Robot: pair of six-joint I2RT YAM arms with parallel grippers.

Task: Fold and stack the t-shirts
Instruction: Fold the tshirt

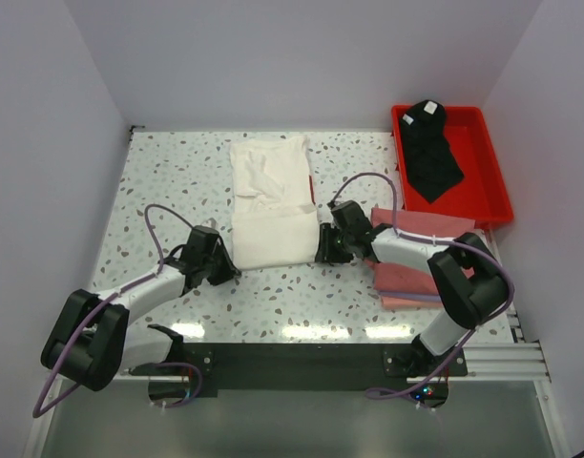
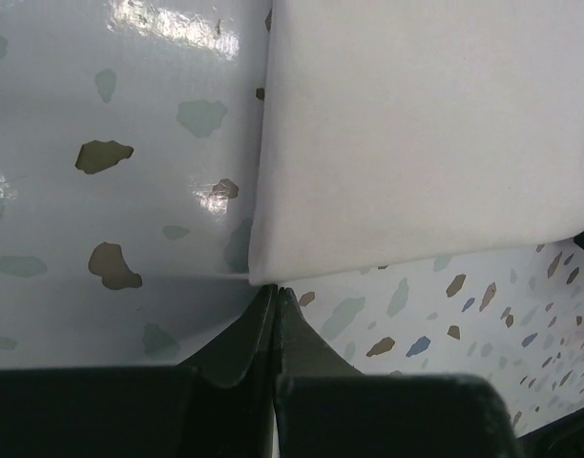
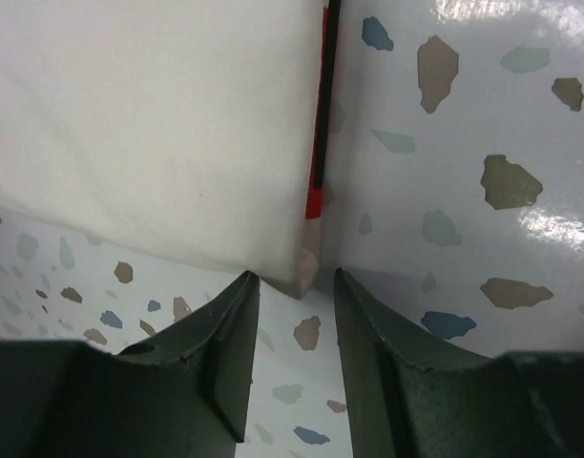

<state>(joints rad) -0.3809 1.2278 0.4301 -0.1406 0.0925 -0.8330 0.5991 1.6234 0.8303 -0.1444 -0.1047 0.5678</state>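
Bolted to a black plate (image 1: pixel 292 358) at the near edge, the left arm (image 1: pixel 130 301) and the right arm (image 1: pixel 445 277) reach out over the table (image 1: pixel 168 181). Its top is glossy and pale, flecked with grey, brown and blue chips, and lamp glare shows along the near strip. Plain white walls (image 1: pixel 273 57) close it in on the left, back and right.

One white shirt (image 1: pixel 270 200) lies folded flat at mid-table, with a thin red strip of print showing along its right edge. The left gripper (image 2: pixel 276 291) sits at the near left corner of this shirt. Its fingers are pressed tight together right at the cloth's tip, and I cannot tell whether any cloth is pinched. The right gripper (image 3: pixel 292 281) is at the near right corner with its jaws apart, and the corner lies just ahead of the gap.

Pink shirts (image 1: pixel 406 221) lie piled on the right, partly under the right arm. Their number cannot be told. One red tray (image 1: pixel 497 181) stands in the far right corner with one black shirt (image 1: pixel 430 153) crumpled inside it.
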